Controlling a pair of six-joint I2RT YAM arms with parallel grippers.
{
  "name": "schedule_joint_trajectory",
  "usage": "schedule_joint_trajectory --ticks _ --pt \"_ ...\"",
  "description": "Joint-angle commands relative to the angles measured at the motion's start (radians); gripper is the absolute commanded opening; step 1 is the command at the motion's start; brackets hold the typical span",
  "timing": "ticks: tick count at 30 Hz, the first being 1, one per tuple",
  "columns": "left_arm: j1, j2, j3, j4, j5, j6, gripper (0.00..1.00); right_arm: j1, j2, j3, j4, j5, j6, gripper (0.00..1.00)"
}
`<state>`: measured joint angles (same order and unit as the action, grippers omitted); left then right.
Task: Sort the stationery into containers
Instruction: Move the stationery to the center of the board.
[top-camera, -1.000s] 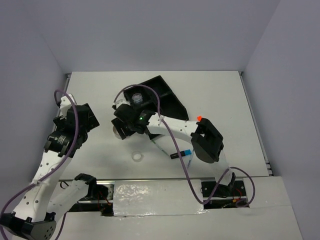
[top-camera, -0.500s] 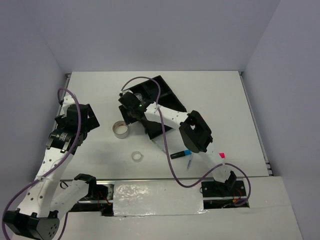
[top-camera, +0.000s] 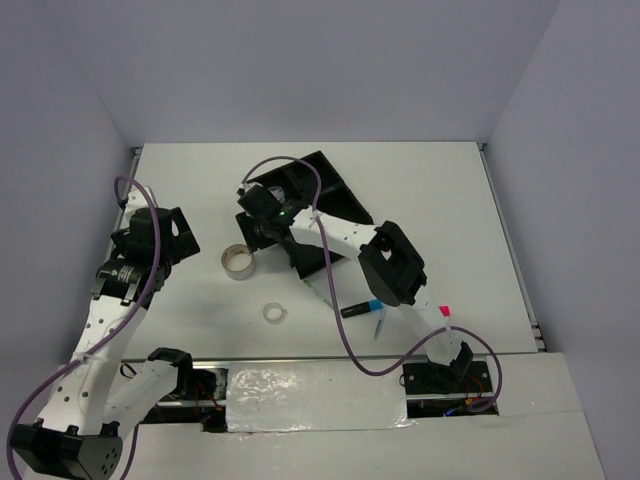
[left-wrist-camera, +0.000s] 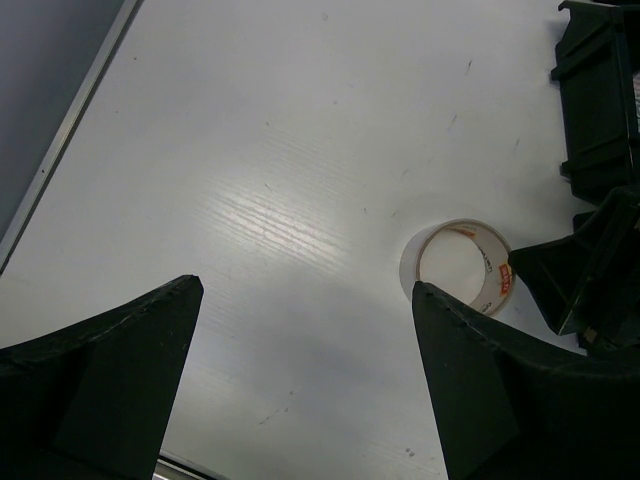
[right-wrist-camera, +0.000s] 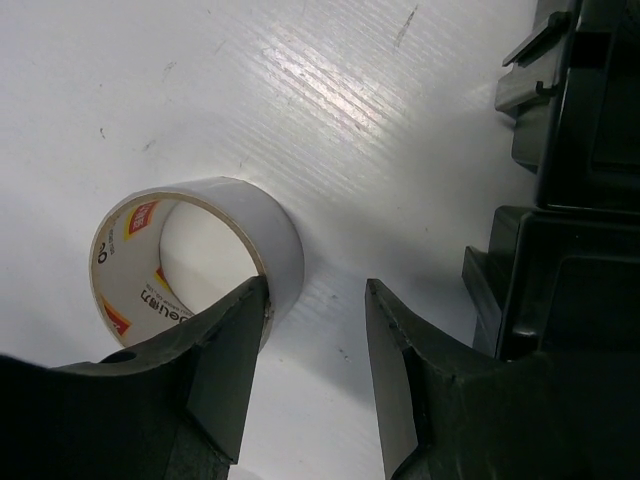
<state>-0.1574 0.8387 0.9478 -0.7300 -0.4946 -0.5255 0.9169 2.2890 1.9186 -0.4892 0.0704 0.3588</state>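
A beige-silver tape roll (top-camera: 238, 262) (right-wrist-camera: 195, 250) (left-wrist-camera: 460, 265) lies flat on the white table, left of the black tray (top-camera: 335, 195) (right-wrist-camera: 590, 200) (left-wrist-camera: 600, 100). My right gripper (top-camera: 256, 236) (right-wrist-camera: 315, 285) is low beside the roll with its jaws partly apart. Its left finger (right-wrist-camera: 225, 350) touches the roll's rim, and only bare table lies between the jaws. My left gripper (top-camera: 163, 243) (left-wrist-camera: 305, 290) hovers wide open left of the roll, holding nothing. A clear tape roll (top-camera: 274, 313) lies nearer the front.
A blue-capped marker (top-camera: 362, 308) and a thin pen (top-camera: 380, 325) lie at the front right under the right arm's elbow. The tray's inside is mostly hidden by the right arm.
My right gripper has drawn back from over the beige-silver roll toward the tray and narrowed its jaws. The right elbow has swung left. The roll has slid slightly left.
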Motion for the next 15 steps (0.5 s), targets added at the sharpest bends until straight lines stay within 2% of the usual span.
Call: schedule_joint_trajectory --ticks 1,7,15 --pt "0.007 -0.01 -0.001 0.041 0.017 0.018 0.99 0.016 -0.069 -0.024 0.044 -0.004 0.005 0.53" --pt "0.007 -0.004 -0.001 0.038 0.024 0.016 0.99 0.019 -0.013 0.033 0.002 -0.035 -0.012 0.53" --pt "0.009 -0.013 -0.004 0.041 0.022 0.016 0.99 0.034 -0.032 0.005 0.024 -0.049 -0.003 0.53"
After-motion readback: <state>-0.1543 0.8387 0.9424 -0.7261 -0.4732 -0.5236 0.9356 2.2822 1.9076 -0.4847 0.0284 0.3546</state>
